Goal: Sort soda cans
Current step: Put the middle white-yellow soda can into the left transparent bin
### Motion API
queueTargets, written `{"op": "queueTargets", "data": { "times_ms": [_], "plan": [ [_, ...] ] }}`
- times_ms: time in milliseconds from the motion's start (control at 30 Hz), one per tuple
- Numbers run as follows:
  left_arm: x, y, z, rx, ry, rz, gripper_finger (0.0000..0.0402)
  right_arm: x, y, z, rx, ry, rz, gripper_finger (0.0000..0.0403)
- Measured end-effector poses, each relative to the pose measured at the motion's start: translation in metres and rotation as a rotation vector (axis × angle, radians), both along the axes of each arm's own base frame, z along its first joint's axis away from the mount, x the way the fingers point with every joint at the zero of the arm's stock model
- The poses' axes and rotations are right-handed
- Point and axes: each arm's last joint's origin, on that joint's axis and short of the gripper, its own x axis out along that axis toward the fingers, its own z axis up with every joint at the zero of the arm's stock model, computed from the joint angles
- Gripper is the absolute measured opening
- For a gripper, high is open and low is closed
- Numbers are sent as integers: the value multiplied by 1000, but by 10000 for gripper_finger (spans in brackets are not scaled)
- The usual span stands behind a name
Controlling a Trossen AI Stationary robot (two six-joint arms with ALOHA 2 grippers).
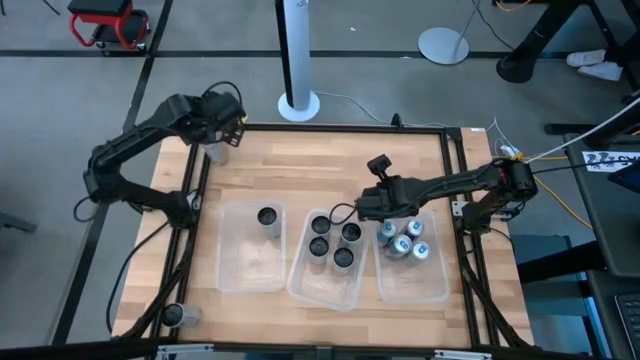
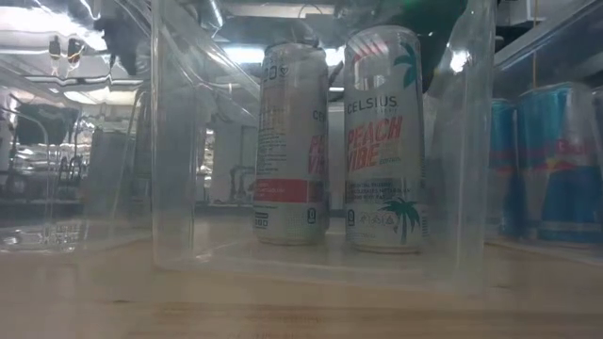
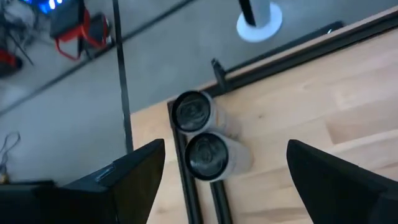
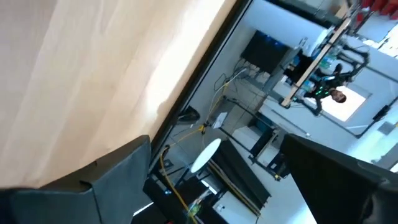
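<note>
Soda cans sit sorted in three clear plastic bins on a wooden table [image 1: 330, 160]. The left bin [image 1: 250, 270] holds one dark-topped can [image 1: 267, 216]. The middle bin [image 1: 325, 285] holds four dark-topped cans [image 1: 331, 241], which from table height read as tall white cans [image 2: 382, 141] with peach lettering. The right bin [image 1: 412, 280] holds four silver-topped blue cans [image 1: 403, 240]. Two more dark-topped cans [image 3: 200, 134] stand touching each other at the table's far left corner, and one can [image 1: 173, 315] stands at the near left edge. The left gripper [image 1: 222, 130] hovers above the corner pair, fingers spread open and empty. The right gripper [image 1: 366, 205] hangs between the middle and right bins, fingers open and empty.
</note>
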Motion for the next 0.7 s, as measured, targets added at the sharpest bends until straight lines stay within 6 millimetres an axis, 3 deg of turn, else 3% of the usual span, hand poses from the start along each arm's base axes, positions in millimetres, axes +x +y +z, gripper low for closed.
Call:
{"op": "queueTargets", "data": {
  "times_ms": [333, 700],
  "plan": [
    [-9, 32, -25, -99, 102, 110, 321, 4, 22, 1, -15, -75, 73, 364],
    [-13, 54, -67, -237, 159, 133, 321, 5, 25, 1, -21, -84, 80, 364]
  ]
}}
